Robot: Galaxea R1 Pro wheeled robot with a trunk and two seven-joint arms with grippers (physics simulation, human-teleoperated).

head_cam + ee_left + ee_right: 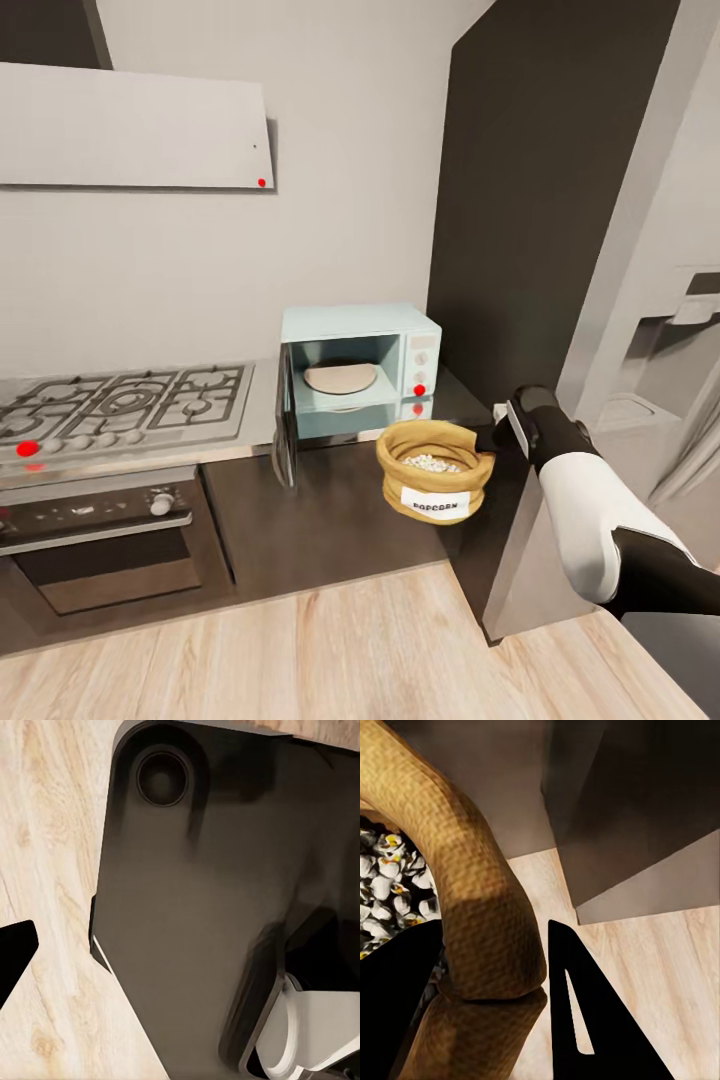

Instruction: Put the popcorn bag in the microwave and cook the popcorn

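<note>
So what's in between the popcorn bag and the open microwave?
Nothing solid. In the head view the popcorn bag, held by the right gripper, hangs just before the microwave, with only countertop edge between.

One popcorn bag (433,469); one microwave (361,371); one gas hob (120,405); one built-in oven (100,540); one fridge (655,380).

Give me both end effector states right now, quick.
Left end effector: cannot be told; one dark fingertip shows over the floor.
Right end effector: closed on the popcorn bag rim.
</note>
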